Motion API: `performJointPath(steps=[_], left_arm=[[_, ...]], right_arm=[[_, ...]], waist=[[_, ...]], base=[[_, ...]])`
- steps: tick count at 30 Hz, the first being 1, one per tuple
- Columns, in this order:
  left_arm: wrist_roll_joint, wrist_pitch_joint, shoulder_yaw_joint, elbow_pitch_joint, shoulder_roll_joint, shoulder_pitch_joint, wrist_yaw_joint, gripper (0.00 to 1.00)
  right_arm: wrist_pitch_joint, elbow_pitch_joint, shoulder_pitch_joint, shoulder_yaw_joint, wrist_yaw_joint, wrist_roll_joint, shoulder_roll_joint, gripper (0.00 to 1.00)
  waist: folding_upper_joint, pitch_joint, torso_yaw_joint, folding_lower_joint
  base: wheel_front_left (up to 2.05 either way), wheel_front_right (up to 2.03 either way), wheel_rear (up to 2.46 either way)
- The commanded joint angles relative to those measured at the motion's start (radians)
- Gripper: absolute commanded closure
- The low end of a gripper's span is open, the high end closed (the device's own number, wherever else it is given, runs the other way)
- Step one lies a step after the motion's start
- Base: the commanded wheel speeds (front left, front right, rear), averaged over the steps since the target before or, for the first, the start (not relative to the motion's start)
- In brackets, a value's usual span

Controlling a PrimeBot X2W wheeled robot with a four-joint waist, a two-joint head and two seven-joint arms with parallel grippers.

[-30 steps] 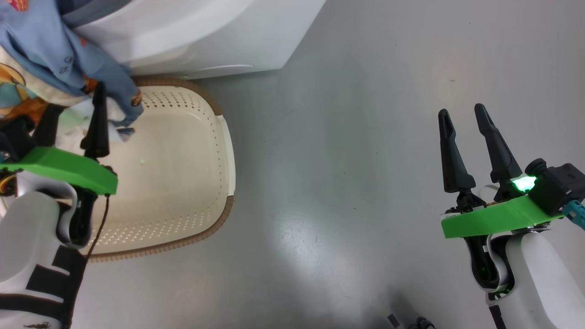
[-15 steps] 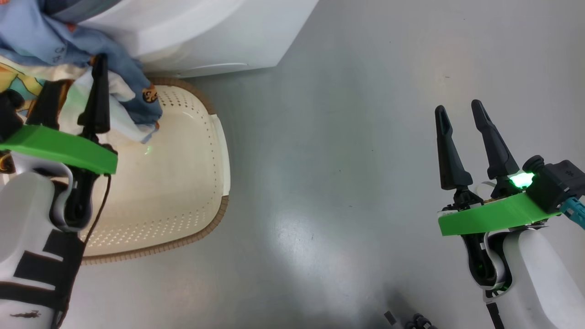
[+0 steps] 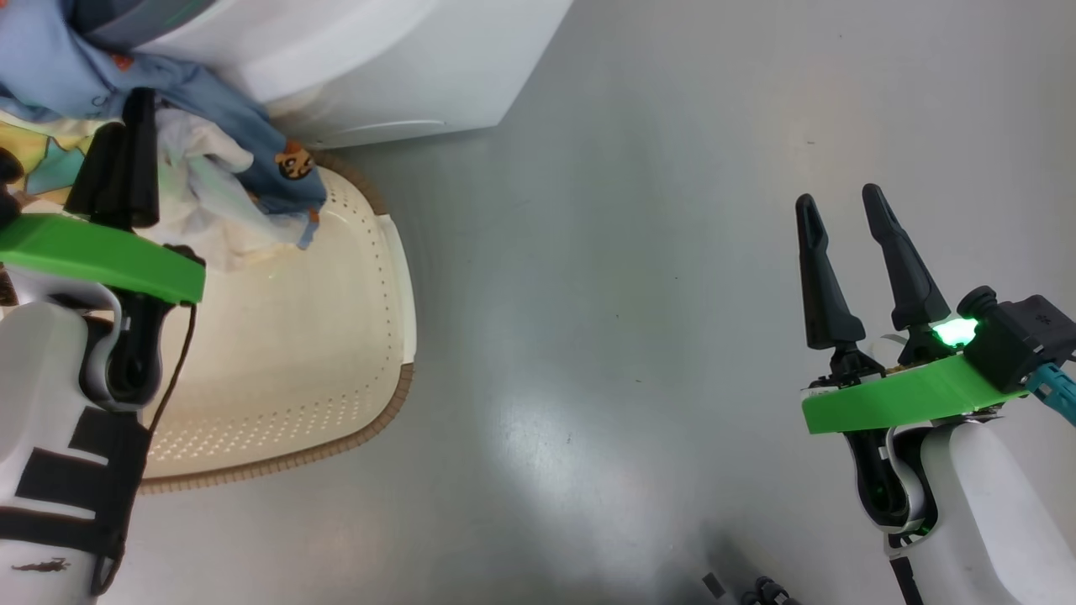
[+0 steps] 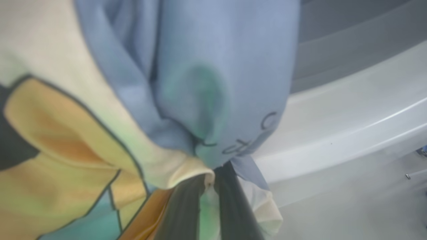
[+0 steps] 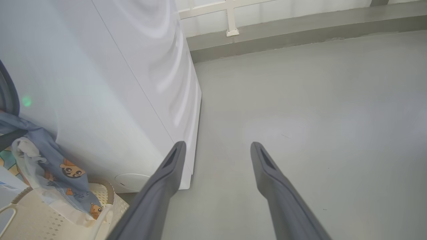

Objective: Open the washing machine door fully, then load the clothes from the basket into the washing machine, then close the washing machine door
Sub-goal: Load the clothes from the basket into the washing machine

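The clothes (image 3: pixel 244 134) hang bunched above the far end of the basket (image 3: pixel 395 277), just in front of the washing machine (image 3: pixel 403 67). The left gripper (image 3: pixel 126 126) has its jaws clamped on a fold of them. The right gripper (image 3: pixel 839 200) hovers over the floor (image 3: pixel 630 294), jaws wide apart, holding nothing.

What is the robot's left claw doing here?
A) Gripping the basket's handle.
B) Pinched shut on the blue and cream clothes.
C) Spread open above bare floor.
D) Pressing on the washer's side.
B: the left gripper has its two fingers closed together on the clothes, which hang over the basket.
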Motion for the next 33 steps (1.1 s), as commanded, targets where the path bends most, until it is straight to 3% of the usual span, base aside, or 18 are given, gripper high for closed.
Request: performJointPath(steps=[1,20,33], left_arm=[[-0.007,-0.007,0.05,-0.031,0.037,-0.007,0.001,1.0],[0.091,-0.007,0.317,-0.269,-0.054,0.152,0.001,1.0],[0.159,-0.007,0.38,-0.399,-0.068,0.091,0.001,1.0]], right_arm=[[-0.008,-0.022,0.014,0.017,0.006,-0.007,-0.001,0.0],[-0.008,-0.015,0.026,0.002,0.006,-0.008,-0.003,0.0],[-0.008,-0.004,0.029,0.011,0.006,-0.001,-0.002,0.0]], waist=[[0.0,-0.002,0.004,0.0],[0.0,-0.068,0.084,0.0],[0.0,-0.099,0.105,0.0]], base=[[0.0,0.0,0.0],[0.0,0.0,0.0],[0.0,0.0,0.0]])
